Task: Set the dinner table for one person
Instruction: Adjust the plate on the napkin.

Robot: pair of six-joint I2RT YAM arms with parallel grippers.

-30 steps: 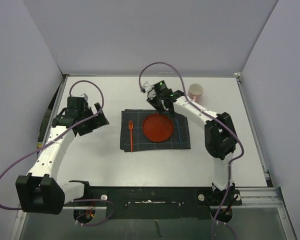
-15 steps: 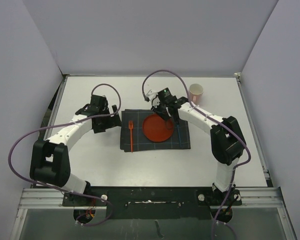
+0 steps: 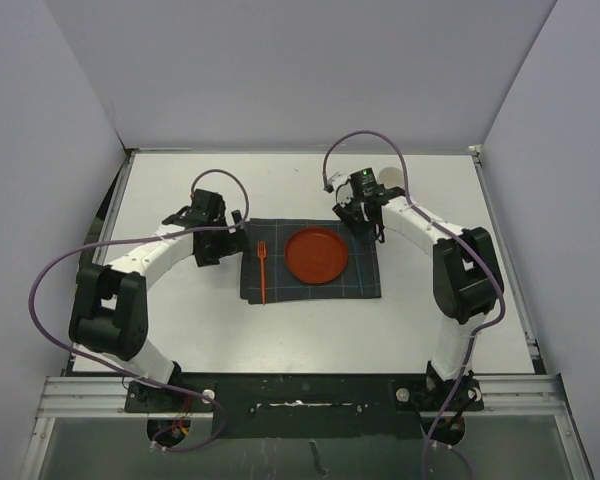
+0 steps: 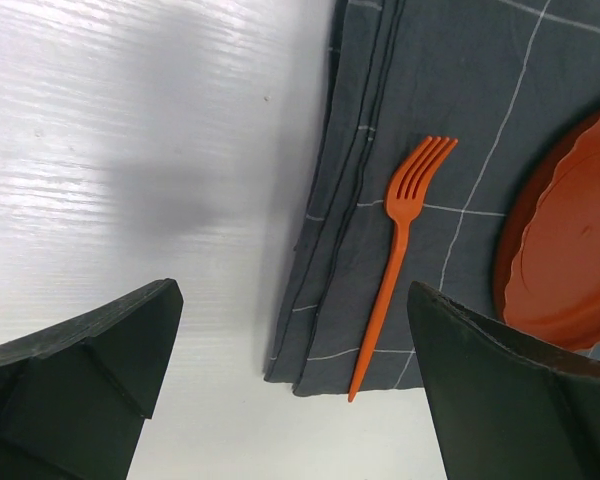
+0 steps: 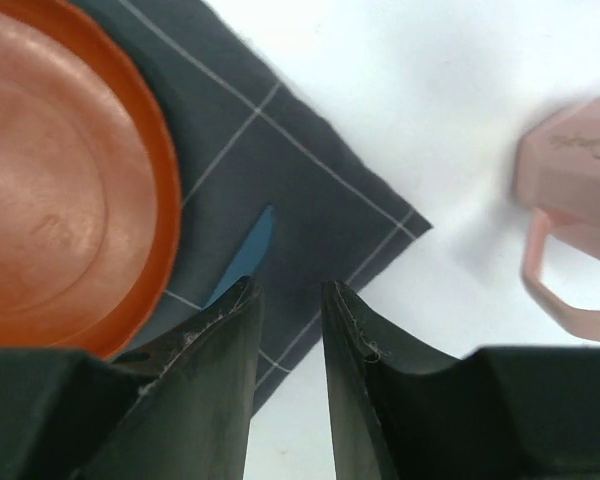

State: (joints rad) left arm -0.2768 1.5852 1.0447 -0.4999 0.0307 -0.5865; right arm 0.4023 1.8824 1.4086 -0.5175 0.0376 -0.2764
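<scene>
Right tool point(image 5: 288, 330) is hovering nearly closed, empty, over the mat corner point(image 5: 380, 215) on the bench point(image 3: 280, 330); left tool point(image 4: 290, 400) is gaping, empty. Risk: right tool snagging the mat, dragging the plate point(image 5: 60, 180).

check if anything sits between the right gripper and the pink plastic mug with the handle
Nothing visible does: only bare white tabletop lies between the right gripper and the pink plastic mug.

The dinner table point(image 4: 100, 150) looked smooth, faintly ribbed and slightly glossy. The dark mat point(image 4: 450, 90) was matt woven cloth. The orange fork point(image 4: 398, 250) and plate point(image 5: 50, 190) appeared smooth plastic, softly sheened.
</scene>
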